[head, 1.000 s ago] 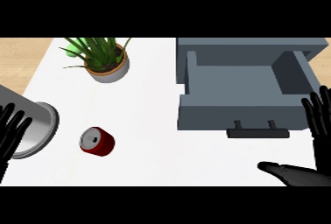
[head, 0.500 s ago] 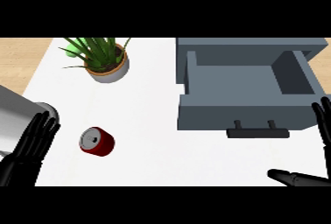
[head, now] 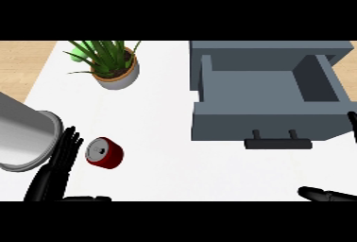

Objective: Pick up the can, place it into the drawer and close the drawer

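Note:
A red can (head: 105, 152) stands upright on the white counter (head: 167, 123), its silver top facing up. My left hand (head: 57, 166) is open at the lower left, its straight fingers pointing up just left of the can and close to it. The grey drawer (head: 268, 92) stands pulled open at the upper right, with nothing in it and its dark handle (head: 277, 142) toward me. Only the thumb (head: 327, 194) and one fingertip of my right hand show at the lower right corner, spread apart and well away from the can.
A potted green plant (head: 111, 66) stands at the back left. A large grey cylinder (head: 21, 134) juts in from the left edge beside my left hand. Wooden floor shows beyond the counter's left edge.
My left hand has moved right, from the left edge to just beside the can. My right hand has slid down and right, mostly out of view. The can and drawer stay put.

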Robot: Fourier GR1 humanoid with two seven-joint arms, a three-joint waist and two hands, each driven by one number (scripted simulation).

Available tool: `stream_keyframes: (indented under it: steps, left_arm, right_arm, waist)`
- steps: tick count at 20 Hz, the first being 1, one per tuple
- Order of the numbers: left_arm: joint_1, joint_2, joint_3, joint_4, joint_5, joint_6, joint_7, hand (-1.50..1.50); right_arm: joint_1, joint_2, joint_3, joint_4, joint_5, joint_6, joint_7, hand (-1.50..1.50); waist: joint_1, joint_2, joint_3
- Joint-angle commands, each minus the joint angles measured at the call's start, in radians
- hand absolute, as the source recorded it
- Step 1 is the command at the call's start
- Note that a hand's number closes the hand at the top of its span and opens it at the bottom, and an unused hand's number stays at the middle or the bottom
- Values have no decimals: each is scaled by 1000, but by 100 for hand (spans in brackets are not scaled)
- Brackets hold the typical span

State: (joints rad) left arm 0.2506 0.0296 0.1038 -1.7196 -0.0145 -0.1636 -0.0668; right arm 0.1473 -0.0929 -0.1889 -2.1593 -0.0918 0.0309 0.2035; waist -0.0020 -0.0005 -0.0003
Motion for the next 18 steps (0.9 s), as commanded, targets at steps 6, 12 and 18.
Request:
stream_keyframes:
  steps: [6, 12, 18]
  left_arm:
    - [-11, -4, 36, 217, -23, 19, -170, -150]
    - [-150, 11, 77, 435, -17, 40, -246, -150]
    - [-268, 69, 128, 641, -4, 33, -319, -150]
  right_arm:
    - [67, 39, 3, -72, -1, 32, -9, -150]
    - [78, 3, -81, -95, -82, 72, 35, -150]
    - [1, 4, -58, -103, -18, 33, 99, -150]
  waist:
    - [0, 0, 0]
    - [-3, 0, 0]
    - [-2, 0, 0]
